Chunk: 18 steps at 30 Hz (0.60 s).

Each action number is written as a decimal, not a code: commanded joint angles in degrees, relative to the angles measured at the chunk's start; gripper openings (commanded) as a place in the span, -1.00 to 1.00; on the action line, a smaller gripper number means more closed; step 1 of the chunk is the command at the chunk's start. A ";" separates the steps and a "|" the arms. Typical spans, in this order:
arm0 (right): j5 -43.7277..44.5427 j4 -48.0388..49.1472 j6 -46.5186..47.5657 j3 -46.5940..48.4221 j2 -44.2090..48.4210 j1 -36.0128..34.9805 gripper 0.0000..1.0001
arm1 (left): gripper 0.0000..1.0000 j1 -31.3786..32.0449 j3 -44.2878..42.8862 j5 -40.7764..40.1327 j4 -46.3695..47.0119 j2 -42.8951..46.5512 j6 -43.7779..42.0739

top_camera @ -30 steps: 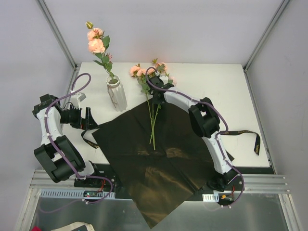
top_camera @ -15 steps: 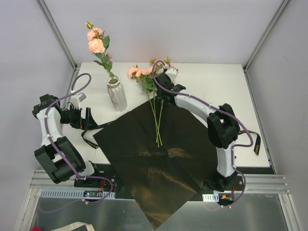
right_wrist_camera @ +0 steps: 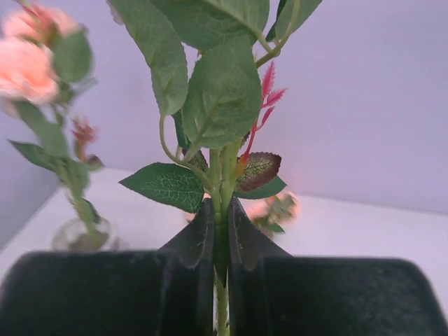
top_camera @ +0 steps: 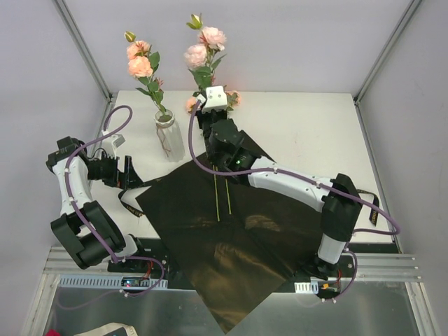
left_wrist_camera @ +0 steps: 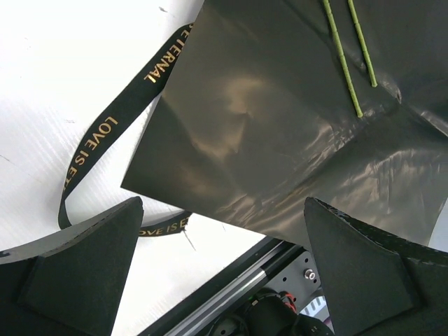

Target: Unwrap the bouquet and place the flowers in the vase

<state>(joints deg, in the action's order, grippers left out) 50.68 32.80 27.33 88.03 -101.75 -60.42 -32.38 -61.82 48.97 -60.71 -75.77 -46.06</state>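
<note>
The black paper wrap (top_camera: 231,238) lies flat and unfolded across the table's front edge. My right gripper (top_camera: 208,113) is shut on the green stems (right_wrist_camera: 221,210) of the flowers (top_camera: 203,45) and holds them upright. Their pink roses stand high and the stem ends (top_camera: 217,203) hang over the wrap. The white vase (top_camera: 170,136), just left of this gripper, holds one rose stem (top_camera: 140,63). More pink blooms (top_camera: 231,98) lie on the table behind. My left gripper (top_camera: 129,171) stands open by the wrap's left corner (left_wrist_camera: 140,182), with nothing between its fingers (left_wrist_camera: 77,273).
A black ribbon (left_wrist_camera: 119,126) with gold lettering curls on the white table left of the wrap. Another ribbon (top_camera: 367,199) lies at the right edge. Metal frame posts (top_camera: 84,49) rise at the back corners. The table's front rail (left_wrist_camera: 231,294) runs below the left gripper.
My right gripper has shut on the flower stems, lifted them off the wrap and swung them upright, moving left toward the vase. The left arm has not moved.
</note>
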 commanded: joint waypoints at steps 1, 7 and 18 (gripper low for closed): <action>-12.06 20.46 2.83 3.28 1.65 0.13 -0.99 | 0.98 -1.28 -3.13 4.02 -2.66 0.53 -0.96; -37.19 30.90 -12.99 12.94 -6.16 4.08 -0.99 | 0.98 -4.35 -5.94 7.36 -5.11 -1.75 -1.13; -43.38 27.68 -17.22 34.04 -19.17 6.02 -0.99 | 0.98 -8.40 -10.25 9.13 -11.36 -6.32 -6.23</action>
<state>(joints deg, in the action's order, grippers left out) 12.14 57.60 12.97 115.37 -118.28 -54.54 -39.86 -69.76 55.09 -67.55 -82.04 -48.14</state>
